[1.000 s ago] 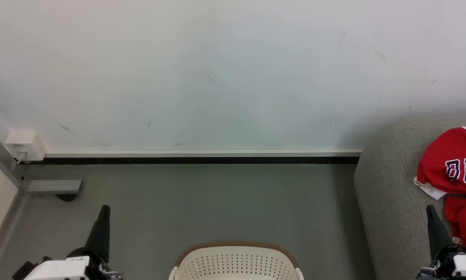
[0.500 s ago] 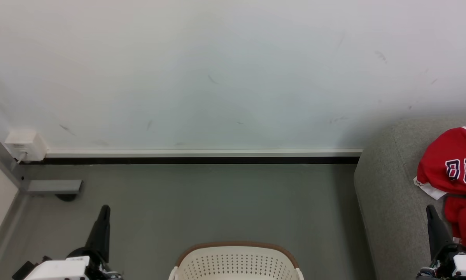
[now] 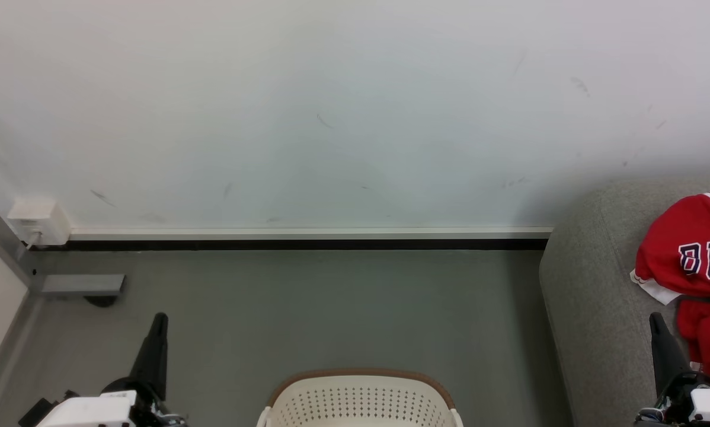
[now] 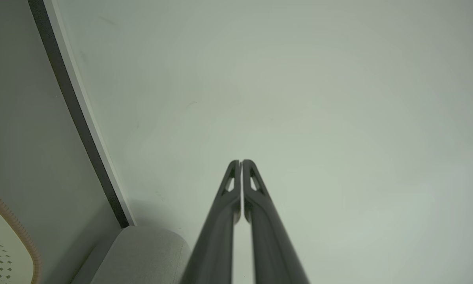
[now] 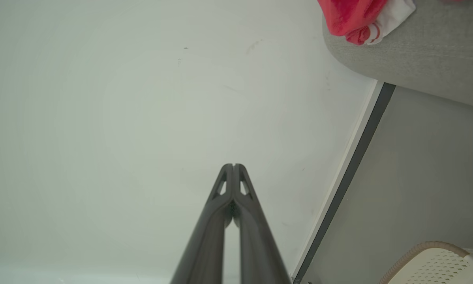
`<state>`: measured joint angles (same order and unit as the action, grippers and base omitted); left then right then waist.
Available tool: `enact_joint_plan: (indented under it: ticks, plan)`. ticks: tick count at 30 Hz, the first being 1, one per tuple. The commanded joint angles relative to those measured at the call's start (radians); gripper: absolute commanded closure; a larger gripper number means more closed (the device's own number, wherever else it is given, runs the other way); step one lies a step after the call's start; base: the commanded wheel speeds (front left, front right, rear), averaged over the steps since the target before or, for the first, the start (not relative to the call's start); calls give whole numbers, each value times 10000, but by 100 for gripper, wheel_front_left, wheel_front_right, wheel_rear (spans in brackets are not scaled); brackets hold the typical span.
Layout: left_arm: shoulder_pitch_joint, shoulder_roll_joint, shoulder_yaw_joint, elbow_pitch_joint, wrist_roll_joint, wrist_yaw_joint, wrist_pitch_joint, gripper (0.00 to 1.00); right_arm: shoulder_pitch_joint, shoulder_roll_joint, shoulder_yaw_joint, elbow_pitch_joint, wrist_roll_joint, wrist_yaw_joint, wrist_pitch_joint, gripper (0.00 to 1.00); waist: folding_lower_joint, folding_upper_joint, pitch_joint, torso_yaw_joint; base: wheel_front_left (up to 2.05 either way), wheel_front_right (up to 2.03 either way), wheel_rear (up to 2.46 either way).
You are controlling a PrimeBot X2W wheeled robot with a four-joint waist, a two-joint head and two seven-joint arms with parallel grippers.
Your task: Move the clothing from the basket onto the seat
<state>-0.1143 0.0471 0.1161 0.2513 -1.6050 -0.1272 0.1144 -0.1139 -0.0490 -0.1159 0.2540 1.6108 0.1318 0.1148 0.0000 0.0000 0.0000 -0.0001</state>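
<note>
Well, clothing [image 3: 696,249]: red, lying on the seat at about 3 o'clock in the head view. One piece is a jersey with dark, white-edged letters and a white hem. A second red bundle lies just below it, toward 4 o'clock. In the right wrist view a red-and-white fold [image 5: 351,17] shows at 1 o'clock, resting on the seat's rounded edge.
Seat [image 3: 592,284]: grey woven upholstery with a seam line, its rounded end against the wall at 3 to 5 o'clock. It also shows at 1 to 2 o'clock in the right wrist view [image 5: 418,51] and at 7 o'clock in the left wrist view [image 4: 149,252].
Basket [image 3: 361,403]: cream, perforated, brown-rimmed, standing on the floor at 6 o'clock, well apart from the seat. Just its far wall is in frame, so I cannot tell what lies inside. A corner of it shows at 4 o'clock in the right wrist view [image 5: 430,264] and at 8 o'clock in the left wrist view [image 4: 7,244].
Left gripper [image 3: 160,318]: at 7 o'clock, raised over the floor, pointing at the wall. Its wrist view shows the two fingers pressed together at the tips [image 4: 241,162], holding nothing.
Right gripper [image 3: 656,319]: at 4 o'clock, over the seat and just beside the lower red bundle. Its fingers are closed tip to tip [image 5: 233,165] and empty.
Wall [image 3: 331,107]: pale and lightly scuffed, with a white and black skirting [image 3: 307,237].
Floor [image 3: 331,308]: grey.
Socket box [image 3: 38,220]: white, on the wall at 9 o'clock.
</note>
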Motion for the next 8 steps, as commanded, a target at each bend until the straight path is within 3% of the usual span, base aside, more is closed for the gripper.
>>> enact_joint_plan:
  ticks: [1, 8]
  plan:
    - [-64, 59, 2, -18, -115, -46, 55, 100, -60, -8, -38, -44, 12, -21, 41, 100, 0, 0, 0, 0, 0, 0, 0]
    - [-64, 59, 1, -18, -115, -46, 55, 100, -60, -8, -37, -44, 12, -21, 41, 100, 0, 0, 0, 0, 0, 0, 0]
